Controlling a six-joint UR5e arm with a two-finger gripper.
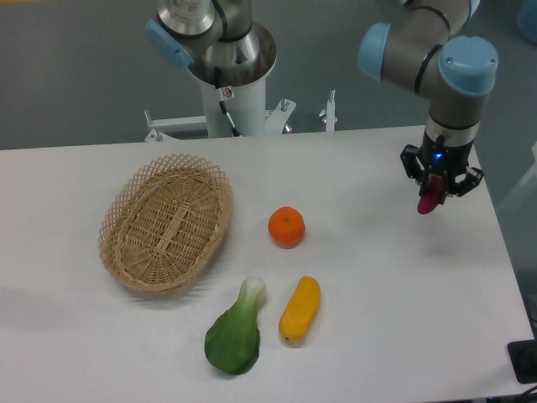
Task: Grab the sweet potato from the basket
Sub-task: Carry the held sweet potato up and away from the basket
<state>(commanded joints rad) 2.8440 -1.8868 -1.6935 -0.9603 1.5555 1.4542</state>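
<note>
The pincer (pixel 440 186) hangs at the right of the frame, pointing down, its fingers clamped on the sweet potato (pixel 430 200), whose magenta lower end pokes out below them. The tuber looks to be held clear above the counter (pixel 377 294), though from this angle the gap is hard to judge. A small blue light glows on the wrist above the fingers; no brand, label or writing can be read anywhere. The pincer is near the counter's right edge, toward its rounded upper right corner. To its left lies a wide bare stretch of white surface before the orange (pixel 286 227) at mid-frame. Below the orange lie a yellow-orange oblong vegetable (pixel 299 309) and a green bok choy (pixel 235 333), close together. The basket (pixel 165 222) sits at left, well apart from the pincer, holding nothing.
</note>
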